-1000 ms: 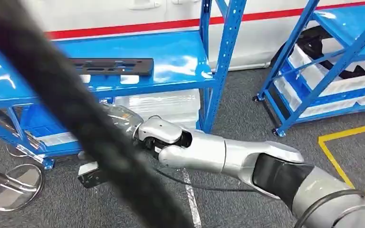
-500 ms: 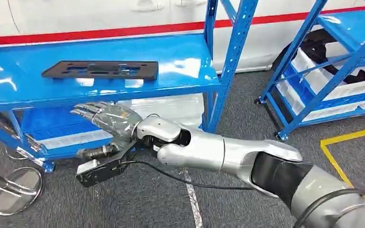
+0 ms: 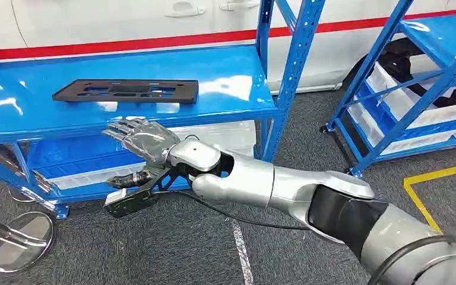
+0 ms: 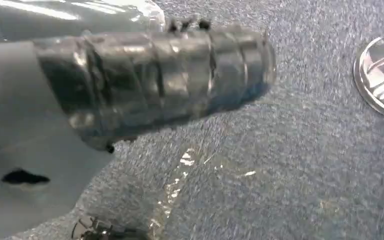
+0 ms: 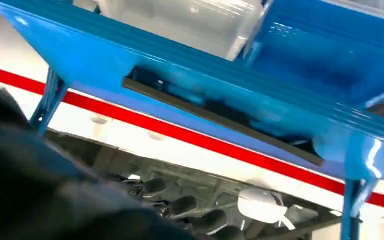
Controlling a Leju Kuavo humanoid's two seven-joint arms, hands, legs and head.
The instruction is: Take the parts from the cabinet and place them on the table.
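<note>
there, flat black slotted part [image 3: 127,91], glossy blue shelf [image 3: 231,89]

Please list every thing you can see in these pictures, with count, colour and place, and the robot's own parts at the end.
Flat slotted part: one, black, lying on the top shelf of the near rack.
Shelving racks: two, blue, one in front, one at the right.
Clear bins: some, translucent, on the lower shelves of both racks.
Round stand base: one, silver, on the grey carpet at the left.
Floor marking: yellow tape, on the carpet at the right.
Right hand: silver and grey, fingers apart, holding nothing, below the front edge of the top shelf.
Left hand: grey, above the carpet.
</note>
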